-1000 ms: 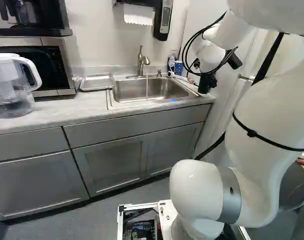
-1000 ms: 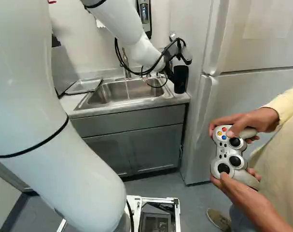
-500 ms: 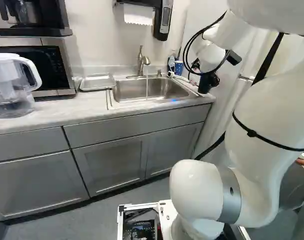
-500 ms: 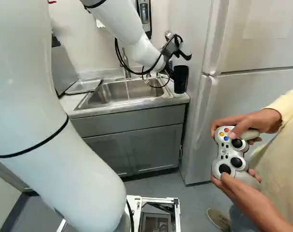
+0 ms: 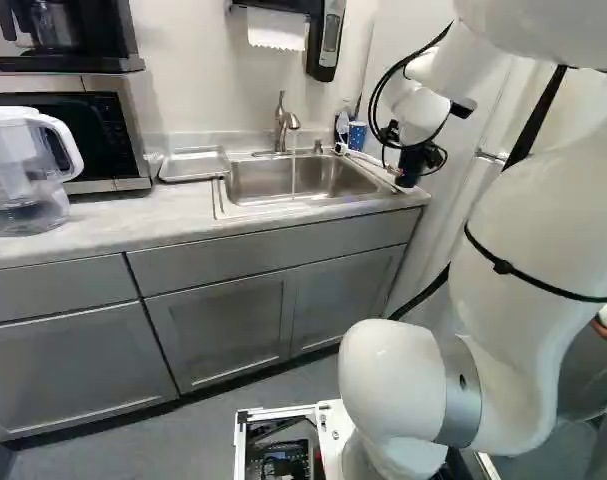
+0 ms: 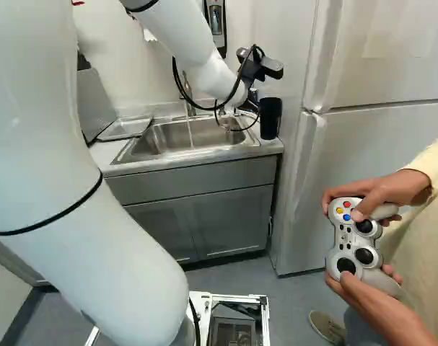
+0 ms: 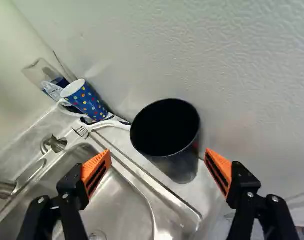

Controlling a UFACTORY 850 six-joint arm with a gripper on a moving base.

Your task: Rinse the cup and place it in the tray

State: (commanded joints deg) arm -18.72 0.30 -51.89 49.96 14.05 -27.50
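Wrist view: gripper (image 7: 158, 170) open, black cup (image 7: 168, 137) upright on the counter (image 7: 204, 192) b/w & ahead of my 2 fingers. Going in off-centre, 1 fingertip could tip it or jam it against the fridge (image 7: 242, 85), b/c it's close. Vs 1 s ago: wrist (image 6: 260, 66) rolled, cup same.

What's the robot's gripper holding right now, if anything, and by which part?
Nothing is held: the gripper is open, its orange pads wide apart, with the black cup ahead, not clamped between them.
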